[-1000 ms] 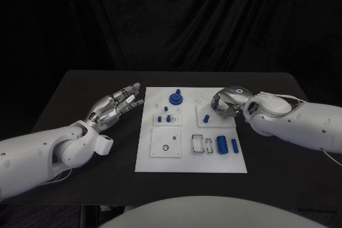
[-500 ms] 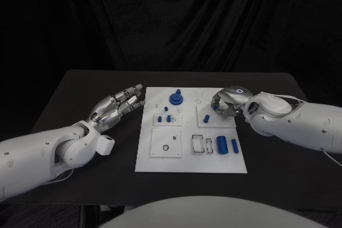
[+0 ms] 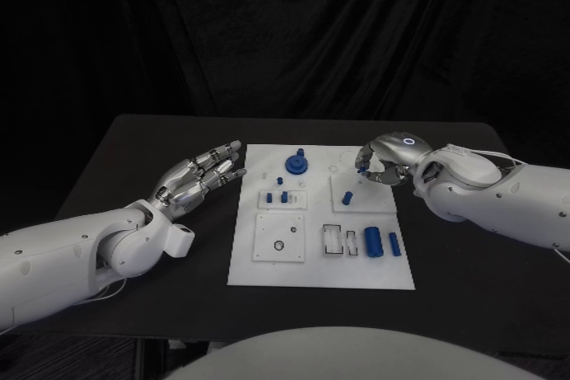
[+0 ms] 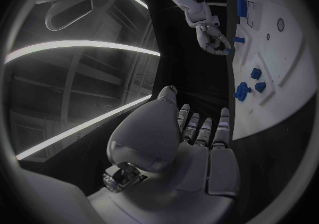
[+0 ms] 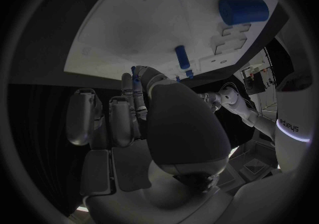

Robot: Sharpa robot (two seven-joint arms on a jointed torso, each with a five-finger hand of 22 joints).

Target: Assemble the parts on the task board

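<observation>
Over the task board's (image 3: 320, 269) far right corner, our right hand (image 3: 382, 161) pinches a small blue peg (image 5: 135, 73), insertion pending; left hand (image 3: 199, 175) open beside the left edge.

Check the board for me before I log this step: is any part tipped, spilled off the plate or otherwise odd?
Nothing stands out. The blue parts all sit on the task board, none on the black table. The right hand pinches a small blue piece over the board's far right; the left hand hovers beside the board, holding nothing.
</observation>
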